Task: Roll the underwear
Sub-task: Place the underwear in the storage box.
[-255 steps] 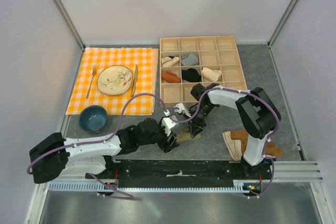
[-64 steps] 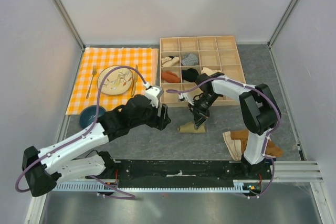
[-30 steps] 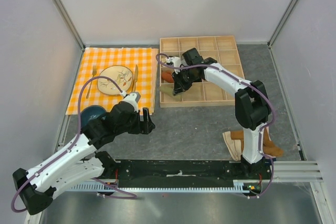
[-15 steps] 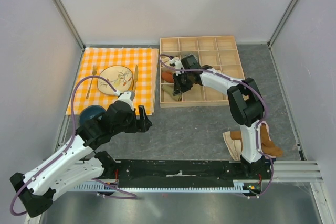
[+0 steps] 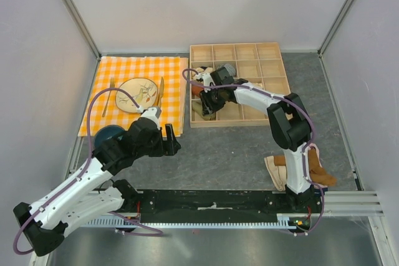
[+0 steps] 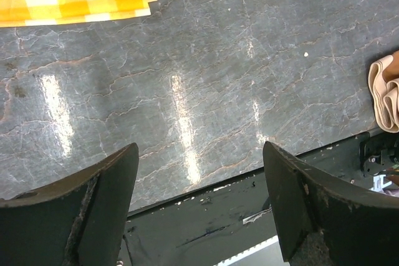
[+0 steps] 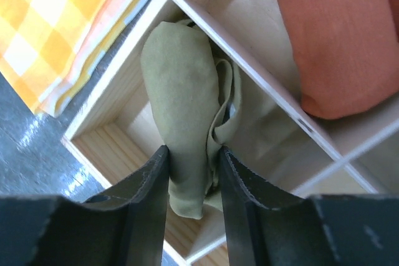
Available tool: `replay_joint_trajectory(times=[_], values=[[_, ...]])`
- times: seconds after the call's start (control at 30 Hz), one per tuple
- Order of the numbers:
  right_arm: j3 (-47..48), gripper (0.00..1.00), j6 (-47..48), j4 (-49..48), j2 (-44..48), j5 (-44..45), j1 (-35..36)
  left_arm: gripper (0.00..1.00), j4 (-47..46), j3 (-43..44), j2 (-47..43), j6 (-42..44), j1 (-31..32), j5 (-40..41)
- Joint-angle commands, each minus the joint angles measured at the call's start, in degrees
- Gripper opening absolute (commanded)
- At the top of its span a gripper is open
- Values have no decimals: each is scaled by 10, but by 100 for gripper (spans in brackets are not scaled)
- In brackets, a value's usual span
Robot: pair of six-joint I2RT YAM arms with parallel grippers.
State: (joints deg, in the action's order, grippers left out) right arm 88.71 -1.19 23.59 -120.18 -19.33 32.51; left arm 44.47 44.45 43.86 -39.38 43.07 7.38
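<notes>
Between the right gripper's [image 7: 190, 166] narrowed fingers [image 7: 149, 185], the rolled underwear [image 7: 177, 85] is pinched, dipping into the wooden organizer's [image 7: 118, 85] near-left compartment, apparently for stowing. The left gripper [image 6: 199, 154] hovers wide-spread and idle above the table [image 6: 218, 60].

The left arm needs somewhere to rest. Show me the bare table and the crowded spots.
Bare: the grey tabletop between the orange checked cloth, the front wall of the wooden tray and the beige garment pile. Crowded: the tray's left compartments, where the right gripper holds the underwear, and the cloth under the plate.
</notes>
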Motion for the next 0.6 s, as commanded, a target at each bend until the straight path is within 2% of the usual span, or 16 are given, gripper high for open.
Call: replay_joint_trajectory(times=[0.0,0.33,0.57], values=[[28,45,54,64,46,46,-13,87,-4,35,18,15,-10,-3],[65,50,116,117,108,14,-21,89,-6,114,61,83,-48,-59],[102,50,178,158,160,-42,-60,89,0,127,63,104,-83,-97]])
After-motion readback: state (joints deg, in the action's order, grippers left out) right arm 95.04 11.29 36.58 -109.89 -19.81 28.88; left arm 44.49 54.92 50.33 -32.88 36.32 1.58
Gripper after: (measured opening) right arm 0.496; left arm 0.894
